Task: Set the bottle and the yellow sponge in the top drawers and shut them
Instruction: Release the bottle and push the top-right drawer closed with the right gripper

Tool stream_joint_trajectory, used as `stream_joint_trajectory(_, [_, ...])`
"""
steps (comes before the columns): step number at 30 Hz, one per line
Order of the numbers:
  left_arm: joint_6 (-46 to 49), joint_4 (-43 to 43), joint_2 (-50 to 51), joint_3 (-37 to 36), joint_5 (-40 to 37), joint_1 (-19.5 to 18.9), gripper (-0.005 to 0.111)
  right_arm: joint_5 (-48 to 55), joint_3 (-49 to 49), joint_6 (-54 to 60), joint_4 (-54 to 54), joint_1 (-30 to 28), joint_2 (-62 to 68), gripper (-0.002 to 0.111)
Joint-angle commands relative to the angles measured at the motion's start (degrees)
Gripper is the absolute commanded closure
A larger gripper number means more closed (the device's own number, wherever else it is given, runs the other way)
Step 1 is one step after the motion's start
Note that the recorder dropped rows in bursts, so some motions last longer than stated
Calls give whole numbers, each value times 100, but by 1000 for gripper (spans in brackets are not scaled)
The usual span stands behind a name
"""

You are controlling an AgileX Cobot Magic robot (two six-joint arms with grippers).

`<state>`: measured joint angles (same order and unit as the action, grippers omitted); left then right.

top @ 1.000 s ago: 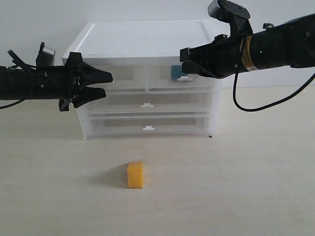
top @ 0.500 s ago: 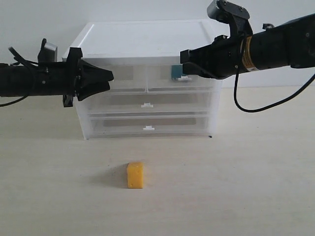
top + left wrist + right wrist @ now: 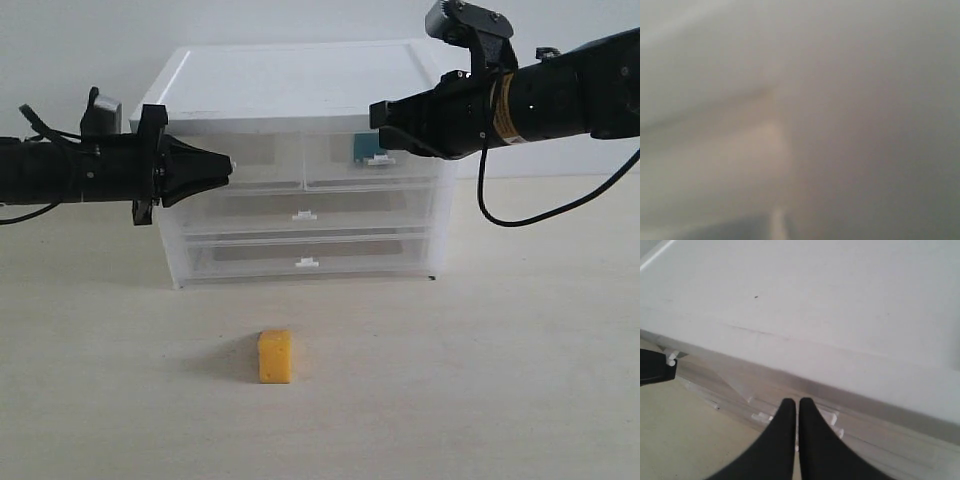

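Observation:
The yellow sponge (image 3: 275,357) stands on the table in front of the drawer unit (image 3: 300,75). The bottle (image 3: 363,147) shows its teal label through the right top drawer (image 3: 330,155), which is pushed in. My left gripper (image 3: 226,166) has its jaws together at the white tab handle of the left top drawer (image 3: 268,152). The left wrist view is only a blur. My right gripper (image 3: 374,113) hovers in front of the unit's upper right edge. There its fingers (image 3: 787,435) touch each other and hold nothing.
Two full-width drawers (image 3: 300,215) sit shut below the top pair. The unit's white top (image 3: 815,300) fills the right wrist view, and the left gripper's tip (image 3: 655,367) shows at that view's edge. Beige table (image 3: 480,380) surrounds the sponge.
The left gripper's jaws, open a second ago, have come together at the left top drawer's handle. The drawer unit has shifted slightly to the right. The right gripper has barely moved.

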<state>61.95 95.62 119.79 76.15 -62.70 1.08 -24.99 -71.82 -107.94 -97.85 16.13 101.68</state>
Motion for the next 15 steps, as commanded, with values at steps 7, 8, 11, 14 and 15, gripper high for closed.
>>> stream_joint_trajectory(7, [193, 246, -252, -262, -489, 12, 103, 254, -25, 79, 117, -14, 25, 108])
stream_joint_trajectory(8, [193, 246, -252, -262, -489, 12, 103, 264, -25, 79, 174, -14, 25, 108])
stream_joint_trajectory(11, [193, 246, -252, -262, -503, 12, 103, 418, -67, 79, 470, -14, 137, 93])
stream_joint_trajectory(14, [193, 246, -252, -262, -510, 12, 103, 456, -152, 79, 609, -14, 330, 89])
stream_joint_trajectory(15, [193, 246, -252, -262, -530, 12, 103, 456, -180, 62, 717, -14, 389, 89])
